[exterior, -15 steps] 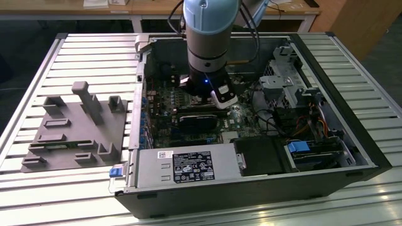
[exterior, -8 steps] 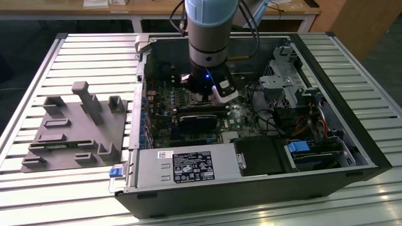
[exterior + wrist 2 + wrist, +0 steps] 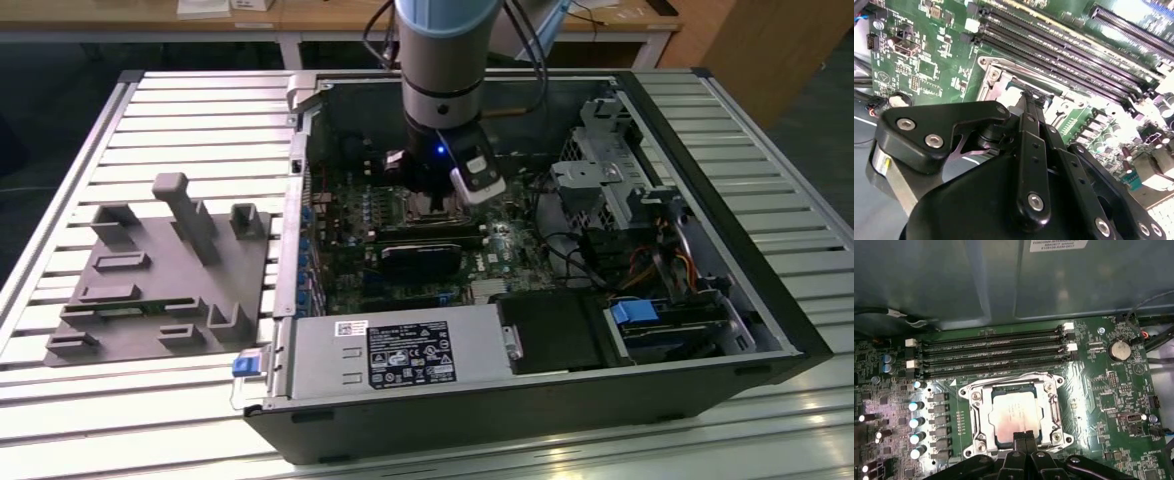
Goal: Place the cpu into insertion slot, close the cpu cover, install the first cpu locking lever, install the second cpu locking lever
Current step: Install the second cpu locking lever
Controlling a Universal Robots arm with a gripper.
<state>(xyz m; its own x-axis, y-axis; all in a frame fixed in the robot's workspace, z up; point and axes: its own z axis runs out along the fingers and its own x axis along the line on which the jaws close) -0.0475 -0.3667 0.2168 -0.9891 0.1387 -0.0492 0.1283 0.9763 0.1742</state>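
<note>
In the first wrist view the cpu (image 3: 1014, 412), a dull silvery-tan square, lies flat in the insertion slot (image 3: 974, 392). The cpu cover (image 3: 985, 417), a silver frame, lies down around it, and the chip shows through its cut-out. A thin wire lever (image 3: 1009, 376) runs along the slot's side, square to the memory slots. My gripper (image 3: 1024, 436) stands shut, its black fingertips together over the slot's opposite edge, touching or just above the cover. The second wrist view has the gripper (image 3: 1030, 97) meeting at the slot's metal rim (image 3: 991, 75). In the exterior view the gripper (image 3: 441, 205) reaches down inside the open case.
Long black memory slots (image 3: 994, 352) lie just beyond the socket, with capacitors (image 3: 916, 420) to one side and a coin battery (image 3: 1119, 349) on the other. The case holds a power supply (image 3: 400, 350) and drive cage (image 3: 601, 180). A grey fixture block (image 3: 160, 270) sits at the exterior view's left.
</note>
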